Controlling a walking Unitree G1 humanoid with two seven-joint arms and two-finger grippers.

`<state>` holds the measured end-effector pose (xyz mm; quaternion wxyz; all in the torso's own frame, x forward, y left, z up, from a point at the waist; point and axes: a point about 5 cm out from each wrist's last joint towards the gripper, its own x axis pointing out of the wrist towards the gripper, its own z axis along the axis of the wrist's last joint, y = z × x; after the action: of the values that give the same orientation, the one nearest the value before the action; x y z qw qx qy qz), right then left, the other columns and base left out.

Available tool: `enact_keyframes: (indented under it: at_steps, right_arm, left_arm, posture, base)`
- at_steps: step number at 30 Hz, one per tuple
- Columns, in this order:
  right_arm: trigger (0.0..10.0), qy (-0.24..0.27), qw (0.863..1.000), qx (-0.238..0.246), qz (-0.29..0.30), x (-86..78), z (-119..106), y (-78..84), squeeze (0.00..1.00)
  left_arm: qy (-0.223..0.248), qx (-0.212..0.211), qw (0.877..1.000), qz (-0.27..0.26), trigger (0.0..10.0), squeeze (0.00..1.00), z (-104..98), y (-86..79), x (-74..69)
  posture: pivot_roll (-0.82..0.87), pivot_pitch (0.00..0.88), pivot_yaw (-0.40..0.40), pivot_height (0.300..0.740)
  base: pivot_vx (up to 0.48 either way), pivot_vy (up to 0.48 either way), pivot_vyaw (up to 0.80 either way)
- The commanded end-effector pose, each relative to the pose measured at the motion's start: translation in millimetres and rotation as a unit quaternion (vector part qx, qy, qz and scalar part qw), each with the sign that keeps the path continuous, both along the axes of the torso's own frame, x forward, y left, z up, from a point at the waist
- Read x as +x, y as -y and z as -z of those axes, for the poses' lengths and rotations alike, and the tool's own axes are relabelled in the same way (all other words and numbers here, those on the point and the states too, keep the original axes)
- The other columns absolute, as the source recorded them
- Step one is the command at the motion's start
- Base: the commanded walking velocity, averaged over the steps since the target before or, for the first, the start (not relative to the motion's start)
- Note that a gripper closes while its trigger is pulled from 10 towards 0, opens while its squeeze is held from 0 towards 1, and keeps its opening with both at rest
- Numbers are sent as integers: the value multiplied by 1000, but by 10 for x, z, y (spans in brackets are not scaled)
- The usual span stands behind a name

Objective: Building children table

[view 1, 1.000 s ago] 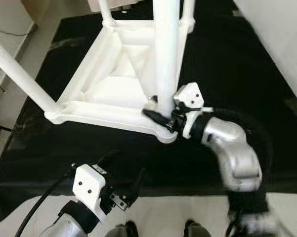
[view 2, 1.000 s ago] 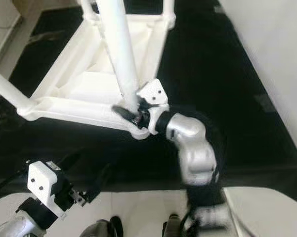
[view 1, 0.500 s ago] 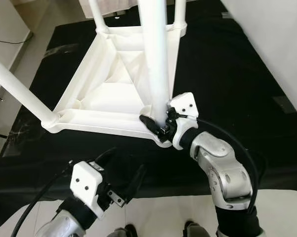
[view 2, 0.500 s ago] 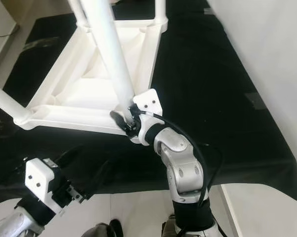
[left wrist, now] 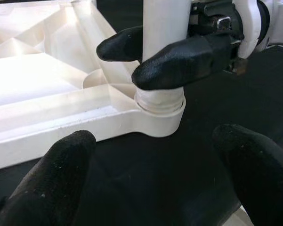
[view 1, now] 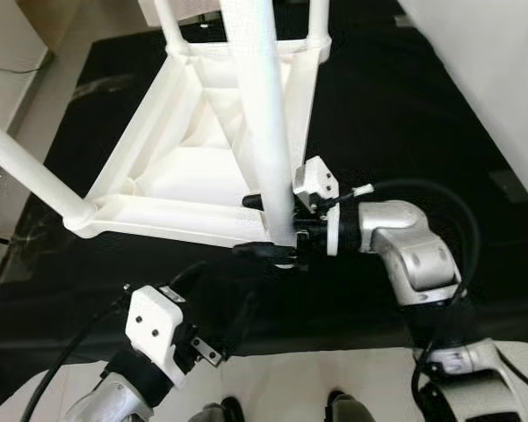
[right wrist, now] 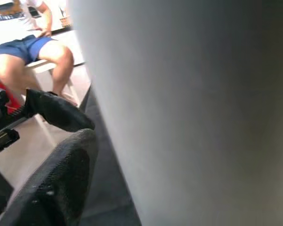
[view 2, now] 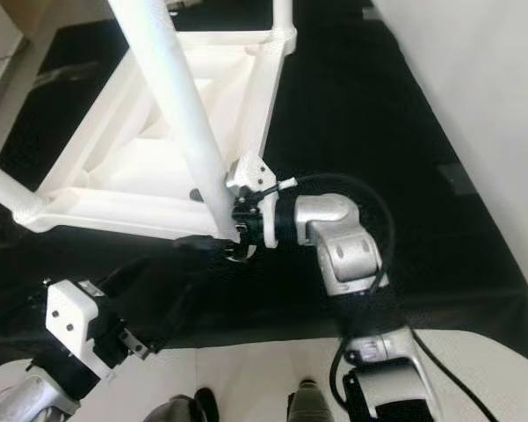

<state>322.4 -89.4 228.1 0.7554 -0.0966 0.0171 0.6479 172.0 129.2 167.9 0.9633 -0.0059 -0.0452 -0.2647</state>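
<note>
Left eye view: the white table frame (view 1: 176, 167) lies upside down on a black mat (view 1: 395, 114) spread on a table top. One white table leg (view 1: 262, 123) stands upright in the frame's near corner socket. The right gripper (view 1: 268, 226) reaches in level from the right and is clamped on this leg just above the socket, one black finger on each side of the tube. The left gripper (view 1: 220, 321) is low in front of the frame, apart from it, above the near edge of the mat.

Right eye view: same arrangement. The right gripper (view 2: 218, 220) grips the leg (view 2: 171, 114) at its base, at the frame corner nearest the robot.

Left wrist view: the left gripper's fingers (left wrist: 61, 183) are spread wide with nothing between them. Ahead, the right gripper's fingers (left wrist: 183, 59) close around the leg directly above the corner socket (left wrist: 160, 110).

Right wrist view: the leg (right wrist: 193, 113) sits very close to the lens, pressed beside one black finger (right wrist: 52, 183). A seated person (right wrist: 30, 47) appears in the background.
</note>
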Motion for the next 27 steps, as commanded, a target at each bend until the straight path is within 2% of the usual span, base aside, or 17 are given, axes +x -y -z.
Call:
enact_keyframes:
  at_steps: [1, 6, 9, 11, 12, 13, 14, 15, 16, 17, 18, 19, 20, 21, 23, 24, 27]
  right_arm:
    - [0, -21, 999, -3, -46, -11, 73, -124, 0]
    - [0, -22, 998, -1, -59, 8, 64, -87, 0]
    - [0, 10, 1000, 3, -5, 33, 26, 22, 0]
    - [0, 10, 1000, 3, -5, 33, 26, 22, 0]
    - [0, 14, 1000, 1, 22, 44, 29, 53, 0]
    - [0, 14, 1000, 1, 22, 44, 29, 53, 0]
    - [0, 10, 996, 13, 92, 38, 68, 87, 0]
    - [0, 12, 979, 29, 202, -19, 170, 72, 0]
    - [0, 12, 979, 29, 202, -19, 170, 72, 0]
    - [0, -11, 931, 8, 365, -123, 376, 120, 0]
    - [0, -11, 931, 8, 365, -123, 376, 120, 0]
    - [0, -5, 892, -10, 451, -297, 487, 130, 0]
    - [0, -5, 892, -10, 451, -297, 487, 130, 0]
    - [0, 0, 875, -18, 484, -404, 521, 80, 0]
    - [0, 3, 875, -16, 484, -435, 519, 14, 0]
    - [0, 7, 885, -10, 466, -427, 497, -54, 0]
    - [0, 5, 891, -3, 453, -376, 475, -102, 0]
  left_arm:
    - [-9, 5, 1000, -5, 10000, 0, 35, -2, -31]
    - [-10, 4, 1000, -5, 10000, 0, 33, 9, -46]
    - [-11, 2, 1000, -4, 10000, 0, 33, 19, -53]
    - [-11, 2, 1000, -4, 10000, 0, 33, 19, -53]
    - [-11, 1, 1000, -4, 10000, 0, 33, 21, -52]
    - [-11, 1, 1000, -4, 10000, 0, 33, 21, -52]
    - [-10, 1, 1000, -4, 10000, 0, 33, 18, -53]
    - [-10, 1, 1000, -5, 10000, 0, 33, 7, -55]
    - [-10, 1, 1000, -5, 10000, 0, 33, 7, -55]
    - [-10, 2, 1000, -6, 10000, 0, 33, -6, -53]
    - [-10, 2, 1000, -6, 10000, 0, 33, -6, -53]
    - [-10, 3, 1000, -4, 10000, 0, 31, -10, -45]
    - [-10, 3, 1000, -4, 10000, 0, 31, -10, -45]
    - [-10, 4, 1000, -2, 10000, 0, 34, -14, -36]
    - [-10, 6, 1000, -1, 10000, 0, 39, -17, -28]
    - [-10, 7, 1000, -1, 10000, 0, 42, -18, -22]
    - [-9, 9, 1000, -1, 10000, 0, 47, -24, -13]
  posture:
    - [-31, 280, 106, 740]
    - [-29, 285, 105, 740]
    - [-32, 290, 97, 740]
    - [-32, 290, 97, 740]
    - [-32, 290, 97, 740]
    - [-32, 290, 97, 740]
    - [-30, 292, 91, 740]
    - [-31, 292, 95, 740]
    - [-31, 292, 95, 740]
    - [-37, 293, 105, 740]
    - [-37, 293, 105, 740]
    - [-32, 289, 111, 740]
    - [-32, 289, 111, 740]
    - [-39, 283, 117, 740]
    - [-38, 277, 119, 740]
    - [-36, 276, 117, 740]
    - [-32, 270, 109, 740]
  base:
    - [0, 0, 0]
    - [0, 0, 0]
    - [0, 0, 0]
    - [0, 0, 0]
    - [0, 0, 0]
    - [0, 0, 0]
    - [0, 0, 0]
    - [0, 0, 0]
    - [0, 0, 0]
    - [0, 0, 0]
    - [0, 0, 0]
    - [0, 0, 0]
    - [0, 0, 0]
    - [0, 0, 0]
    - [0, 0, 0]
    - [0, 0, 0]
    - [0, 0, 0]
